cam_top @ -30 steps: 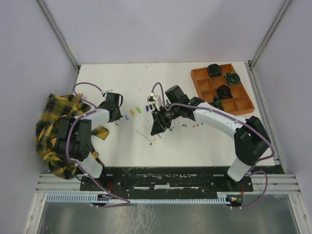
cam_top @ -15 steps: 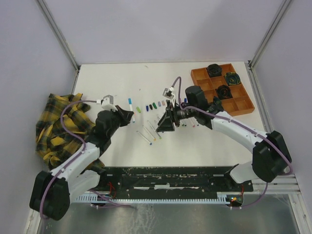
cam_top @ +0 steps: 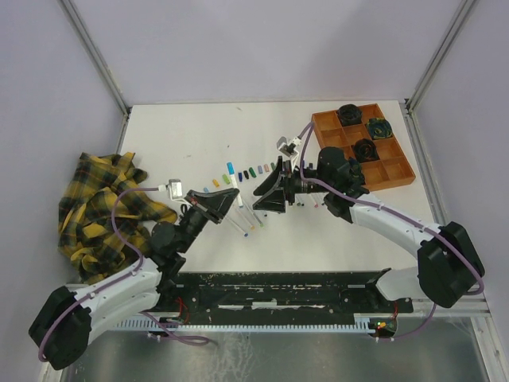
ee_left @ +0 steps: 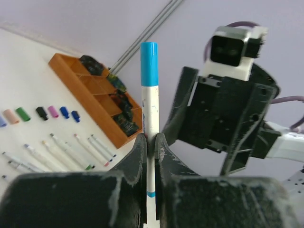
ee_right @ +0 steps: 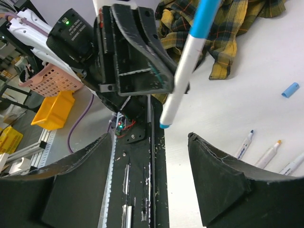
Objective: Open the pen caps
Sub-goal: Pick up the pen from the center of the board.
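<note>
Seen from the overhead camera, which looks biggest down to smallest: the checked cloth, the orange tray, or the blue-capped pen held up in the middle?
1. checked cloth
2. orange tray, somewhat smaller
3. blue-capped pen, plainly the smallest, even though it is held nearer the camera

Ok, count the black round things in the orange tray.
4 black round things in the orange tray: back, right, centre, and nearest the arms. More may be hidden.

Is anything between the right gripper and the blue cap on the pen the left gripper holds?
Nothing visible. The open right gripper faces the blue cap on the pen clamped by the left gripper, only air between.
</note>
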Tool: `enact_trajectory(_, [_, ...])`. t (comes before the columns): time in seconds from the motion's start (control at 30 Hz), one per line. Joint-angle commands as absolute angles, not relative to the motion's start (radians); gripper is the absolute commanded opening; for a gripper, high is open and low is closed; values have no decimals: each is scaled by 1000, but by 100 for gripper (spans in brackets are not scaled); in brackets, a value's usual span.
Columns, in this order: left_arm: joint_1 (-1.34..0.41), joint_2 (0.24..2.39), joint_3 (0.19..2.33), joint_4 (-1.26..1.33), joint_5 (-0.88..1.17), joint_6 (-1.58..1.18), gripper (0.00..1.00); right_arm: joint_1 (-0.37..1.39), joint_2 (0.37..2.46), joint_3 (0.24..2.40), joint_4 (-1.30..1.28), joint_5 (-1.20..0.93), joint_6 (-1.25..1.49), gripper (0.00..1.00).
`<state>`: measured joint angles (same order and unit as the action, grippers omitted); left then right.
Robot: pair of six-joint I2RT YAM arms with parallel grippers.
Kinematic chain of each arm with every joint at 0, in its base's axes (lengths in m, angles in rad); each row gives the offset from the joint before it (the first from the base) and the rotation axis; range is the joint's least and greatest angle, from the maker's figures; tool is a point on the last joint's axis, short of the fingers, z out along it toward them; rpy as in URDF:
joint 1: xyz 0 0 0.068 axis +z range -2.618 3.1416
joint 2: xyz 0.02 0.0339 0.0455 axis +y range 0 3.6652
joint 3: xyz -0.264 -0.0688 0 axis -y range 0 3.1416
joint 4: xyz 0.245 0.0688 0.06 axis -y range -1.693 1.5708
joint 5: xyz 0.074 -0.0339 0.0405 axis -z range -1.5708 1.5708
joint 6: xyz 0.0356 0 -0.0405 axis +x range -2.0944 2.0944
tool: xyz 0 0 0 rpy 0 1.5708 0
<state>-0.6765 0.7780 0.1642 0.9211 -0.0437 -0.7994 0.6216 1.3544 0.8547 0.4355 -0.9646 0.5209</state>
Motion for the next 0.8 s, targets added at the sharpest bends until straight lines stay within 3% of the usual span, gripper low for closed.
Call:
enact_trajectory(0.0, [-734, 821, 166, 1136, -98, -805, 3, 625, 1365, 844, 566, -958, 601, 72])
enact_trajectory(0.57, [-887, 992, 225, 1292, -165, -739, 3, 666, 1396, 878, 440, -905, 583, 61])
enact_trajectory(0.7, [-892, 1009, 232, 1301, -159, -739, 3, 670, 1398, 889, 427, -913, 580, 46])
enact_trajectory(0.77, [-894, 1014, 235, 1301, -155, -739, 3, 669, 1397, 892, 426, -918, 582, 31])
